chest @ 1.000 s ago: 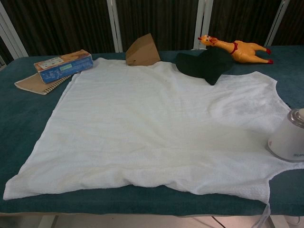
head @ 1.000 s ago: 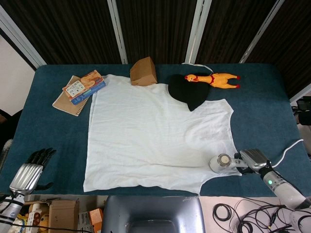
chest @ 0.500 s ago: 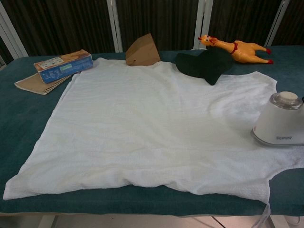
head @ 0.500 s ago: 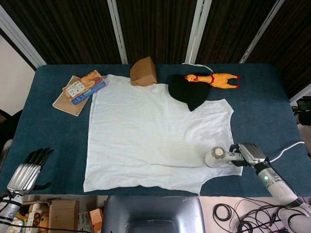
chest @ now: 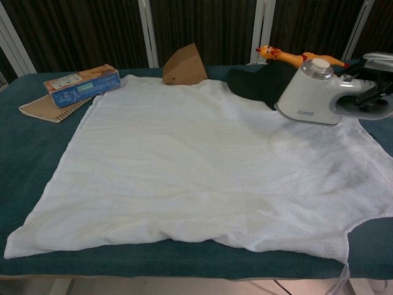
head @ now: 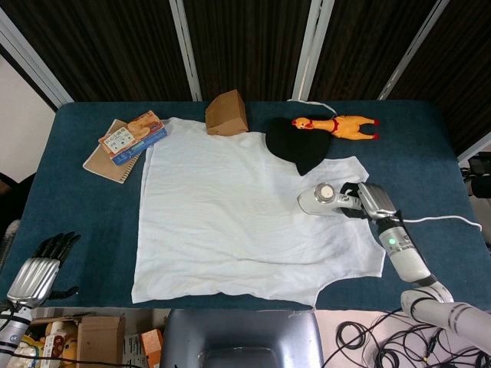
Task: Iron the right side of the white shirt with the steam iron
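Observation:
The white shirt (head: pixel 245 215) (chest: pixel 202 166) lies flat across the blue table (head: pixel 69 207). The white steam iron (head: pixel 322 198) (chest: pixel 310 91) is held above the shirt's right side, near the upper right corner. My right hand (head: pixel 367 199) (chest: pixel 374 86) grips the iron's handle from the right. Its white cord (head: pixel 441 220) trails off to the right. My left hand (head: pixel 42 264) hangs off the table's near left corner with its fingers apart and nothing in it.
A black cap (head: pixel 295 146) overlaps the shirt's top edge just behind the iron. A rubber chicken (head: pixel 337 125), a brown cardboard box (head: pixel 226 113) and a blue box on a notebook (head: pixel 130 136) line the far side.
My right hand has moved the iron from the shirt's lower right corner up and leftward to the upper right part. The left hand has barely moved.

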Motion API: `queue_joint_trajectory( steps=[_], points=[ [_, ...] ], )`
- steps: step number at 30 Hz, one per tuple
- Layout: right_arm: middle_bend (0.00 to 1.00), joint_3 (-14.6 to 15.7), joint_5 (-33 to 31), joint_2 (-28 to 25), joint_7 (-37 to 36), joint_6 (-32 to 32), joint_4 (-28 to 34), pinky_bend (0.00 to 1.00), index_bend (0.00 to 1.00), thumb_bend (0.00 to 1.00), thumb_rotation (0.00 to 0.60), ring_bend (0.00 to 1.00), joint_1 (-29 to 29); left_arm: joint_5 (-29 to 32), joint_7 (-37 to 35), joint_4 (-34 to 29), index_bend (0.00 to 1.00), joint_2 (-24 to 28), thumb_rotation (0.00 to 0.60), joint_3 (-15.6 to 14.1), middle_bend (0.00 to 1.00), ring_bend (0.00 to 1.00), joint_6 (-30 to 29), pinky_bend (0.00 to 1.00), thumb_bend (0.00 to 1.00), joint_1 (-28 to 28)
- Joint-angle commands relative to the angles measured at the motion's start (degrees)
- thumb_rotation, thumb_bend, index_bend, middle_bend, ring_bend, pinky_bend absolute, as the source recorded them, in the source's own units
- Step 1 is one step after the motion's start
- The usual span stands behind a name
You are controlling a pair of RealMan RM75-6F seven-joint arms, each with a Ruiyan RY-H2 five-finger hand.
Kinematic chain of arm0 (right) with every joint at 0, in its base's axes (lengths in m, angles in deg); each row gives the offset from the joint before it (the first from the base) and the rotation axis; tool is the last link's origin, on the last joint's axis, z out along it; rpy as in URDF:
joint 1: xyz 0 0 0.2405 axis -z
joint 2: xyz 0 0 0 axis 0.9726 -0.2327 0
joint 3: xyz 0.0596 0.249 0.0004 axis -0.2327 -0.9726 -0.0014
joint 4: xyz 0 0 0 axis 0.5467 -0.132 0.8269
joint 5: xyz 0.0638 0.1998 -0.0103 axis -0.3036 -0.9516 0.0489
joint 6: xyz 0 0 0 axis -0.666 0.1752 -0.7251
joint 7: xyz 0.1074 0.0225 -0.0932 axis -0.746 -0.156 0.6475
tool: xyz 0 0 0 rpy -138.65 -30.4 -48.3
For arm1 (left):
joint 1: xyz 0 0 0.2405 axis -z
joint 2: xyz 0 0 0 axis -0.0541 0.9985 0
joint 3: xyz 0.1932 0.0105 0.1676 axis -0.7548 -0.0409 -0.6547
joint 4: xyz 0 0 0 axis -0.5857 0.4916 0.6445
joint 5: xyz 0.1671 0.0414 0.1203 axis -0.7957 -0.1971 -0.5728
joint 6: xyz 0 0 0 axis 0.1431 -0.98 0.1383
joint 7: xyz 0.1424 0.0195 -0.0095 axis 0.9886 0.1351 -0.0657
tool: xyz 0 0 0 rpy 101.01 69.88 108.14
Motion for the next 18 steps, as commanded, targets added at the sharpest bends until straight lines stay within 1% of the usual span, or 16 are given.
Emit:
queue_joint_trajectory(
  steps=[1, 4, 9, 13, 18],
  points=[
    [1.0, -1.29, -3.3, 4.69, 4.5, -2.88, -4.63, 1.0, 1.0, 0.81, 0.6, 1.0, -3.04, 0.06, -0.09, 0.07, 0.07, 0.01, 0.6, 0.07, 0.06, 0.0, -0.06, 0.1, 0.06, -0.05],
    [1.0, -1.02, -4.23, 7.12, 6.33, -3.85, -6.81, 1.0, 1.0, 0.81, 0.6, 1.0, -3.84, 0.05, -0.39, 0.23, 0.07, -0.03, 0.6, 0.11, 0.06, 0.0, -0.33, 0.1, 0.06, -0.21],
    [1.0, -0.22, -4.23, 8.16, 7.12, -4.48, -7.19, 1.0, 1.0, 0.81, 0.6, 1.0, -3.72, 0.03, -0.86, 0.56, 0.07, -0.07, 0.6, 0.15, 0.06, 0.0, -0.45, 0.1, 0.06, -0.34],
    [1.0, 1.21, -3.1, 6.79, 6.44, -4.95, -4.48, 1.0, 1.0, 0.81, 0.6, 1.0, -2.67, 0.02, -0.99, 0.58, 0.07, -0.08, 0.6, 0.17, 0.06, 0.0, -0.52, 0.1, 0.06, -0.42],
    [1.0, 4.58, 1.0, 2.71, 4.38, -4.04, 2.13, 1.0, 1.0, 0.8, 0.6, 1.0, -0.11, 0.01, -0.74, 0.41, 0.07, 0.0, 0.6, 0.12, 0.06, 0.0, -0.78, 0.1, 0.06, -0.68]
  ],
)
